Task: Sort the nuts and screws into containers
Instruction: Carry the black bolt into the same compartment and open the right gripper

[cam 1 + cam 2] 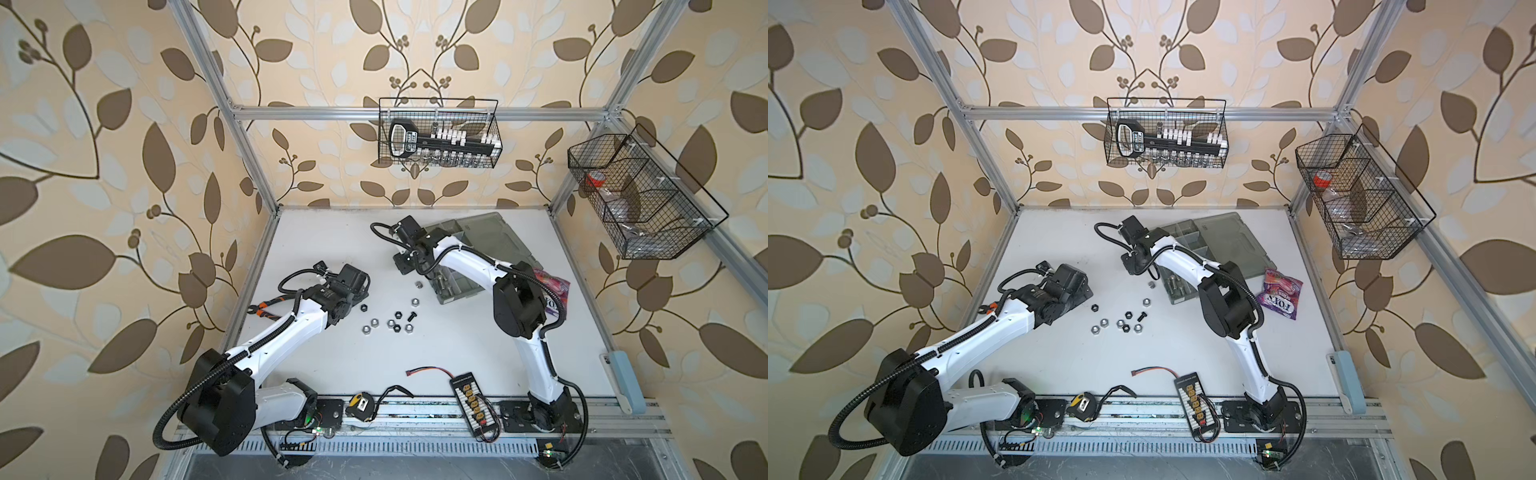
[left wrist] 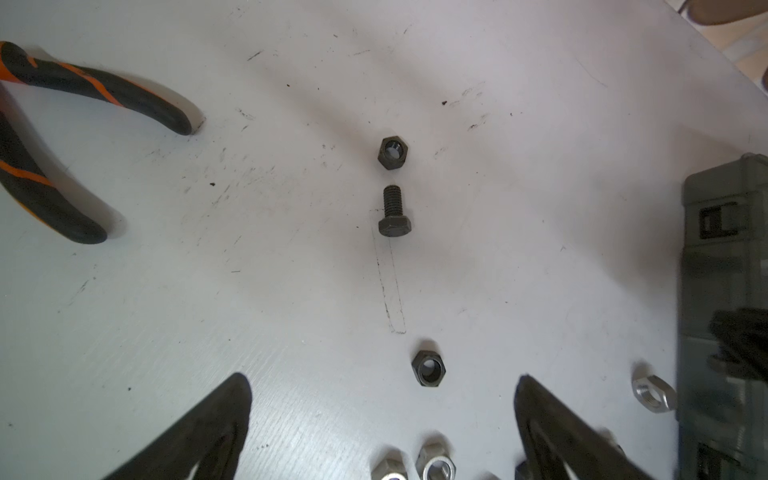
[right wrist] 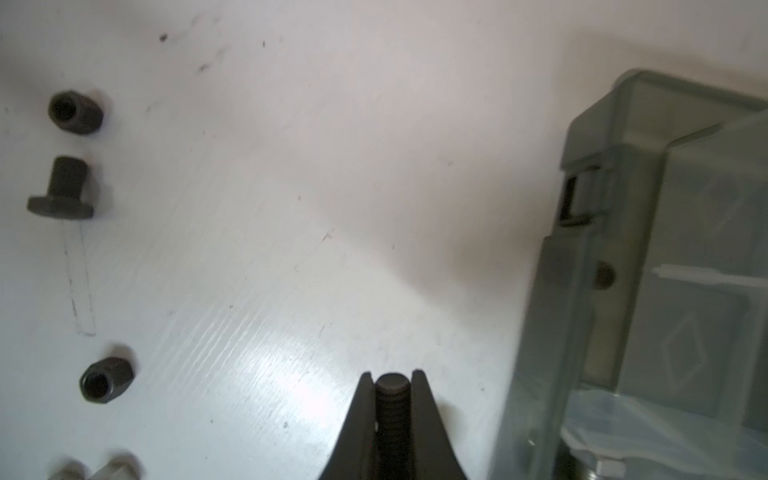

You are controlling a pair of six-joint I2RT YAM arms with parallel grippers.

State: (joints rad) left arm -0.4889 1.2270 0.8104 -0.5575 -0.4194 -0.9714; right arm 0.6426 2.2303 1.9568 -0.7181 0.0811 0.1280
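Observation:
My right gripper [image 3: 392, 376] is shut on a black screw [image 3: 392, 401], whose threaded shaft shows between the fingers. It hovers just left of the grey organizer case [image 3: 623, 249]; in both top views the gripper [image 1: 405, 264] [image 1: 1133, 262] is at the case's far left corner. Silver screws lie in one of the containers [image 1: 446, 280]. Loose silver and black nuts [image 1: 390, 323] and one black screw [image 1: 413, 314] are scattered mid-table. My left gripper [image 2: 382, 378] [image 1: 353, 286] stands open over the table, with a black nut [image 2: 429, 368] between and just beyond its tips and a black screw [image 2: 394, 214] farther out.
Orange-handled pliers [image 1: 262, 311] lie under the left arm. A candy bag [image 1: 555, 291] sits right of the case. A tape measure [image 1: 360, 402], a cable and a connector board [image 1: 471, 395] line the front edge. Wire baskets [image 1: 440, 133] [image 1: 640, 195] hang on the frame.

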